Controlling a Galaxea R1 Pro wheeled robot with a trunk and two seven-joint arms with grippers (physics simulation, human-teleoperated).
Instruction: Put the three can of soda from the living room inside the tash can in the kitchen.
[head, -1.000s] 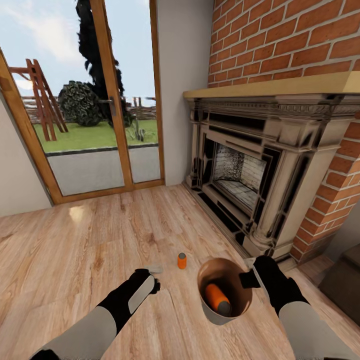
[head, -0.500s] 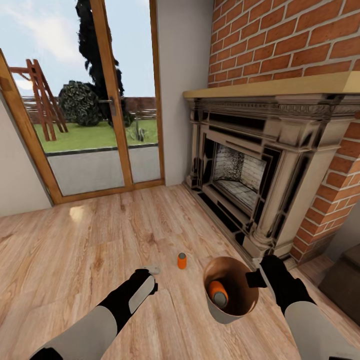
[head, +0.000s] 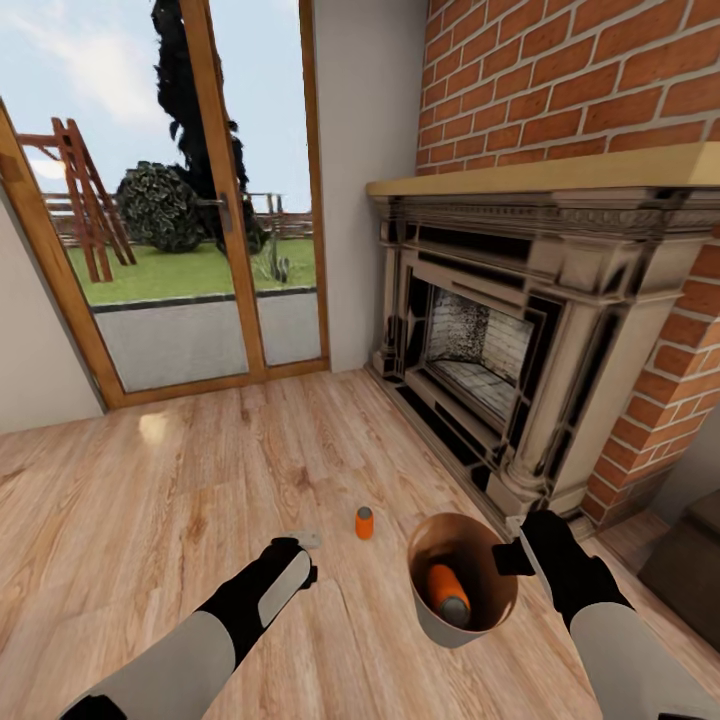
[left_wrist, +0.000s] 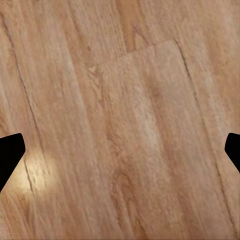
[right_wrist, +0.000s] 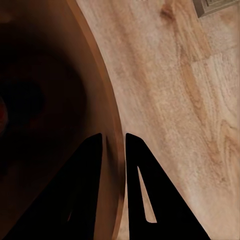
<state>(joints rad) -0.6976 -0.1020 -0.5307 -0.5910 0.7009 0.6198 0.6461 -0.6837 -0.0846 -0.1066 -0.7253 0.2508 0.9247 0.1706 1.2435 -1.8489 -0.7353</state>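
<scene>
Soda can (head: 447, 594) has rolled inside the trash can (head: 447, 631) pinched by the right gripper (right_wrist: 114, 145); left gripper (left_wrist: 120, 155) wide, empty.

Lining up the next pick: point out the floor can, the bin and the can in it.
Floor can (head: 364, 522): head view, orange side.
Bin (head: 436, 628): head view, grey outer wall, near side.
Can in bin (head: 447, 592): head view, orange body, lying tilted.

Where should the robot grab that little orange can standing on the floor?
Probably around its round orange side, below the grey top. The can of soda stands upright on the wood floor, so the open left end effector, close beside it, could come down over it from above, one finger on each side of the body.
</scene>
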